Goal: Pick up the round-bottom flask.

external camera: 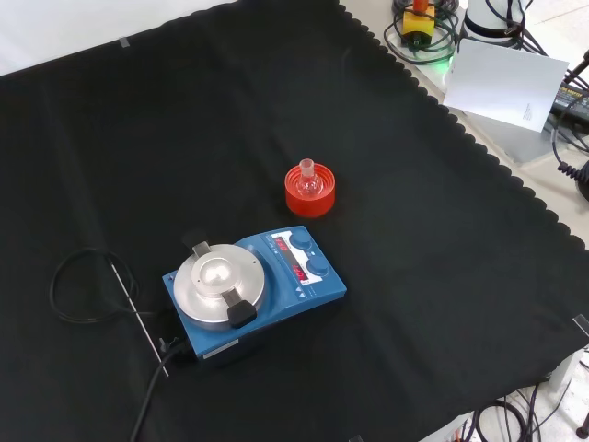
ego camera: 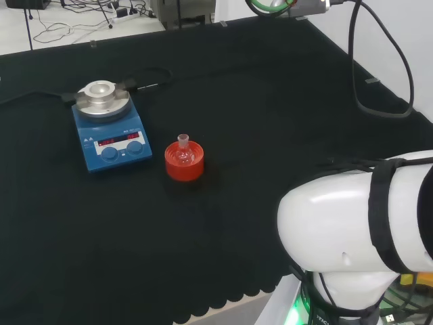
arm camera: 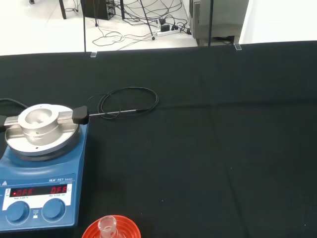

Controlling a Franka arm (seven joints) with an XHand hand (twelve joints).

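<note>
Flask (ego camera: 183, 150) on red stand (ego camera: 184, 166), bare cloth (ego camera: 270, 122) all round.

One flask (ego camera: 183, 153), one red stand (ego camera: 184, 164), one hotplate (ego camera: 108, 132).

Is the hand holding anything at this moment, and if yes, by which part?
Nothing is held. The round-bottom flask sits untouched in its red stand on the cloth, beside the blue stirrer plate.

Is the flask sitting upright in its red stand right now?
Upright: the round-bottom flask sits in the red ribbed stand with its neck pointing straight up, beside the blue hotplate.
</note>
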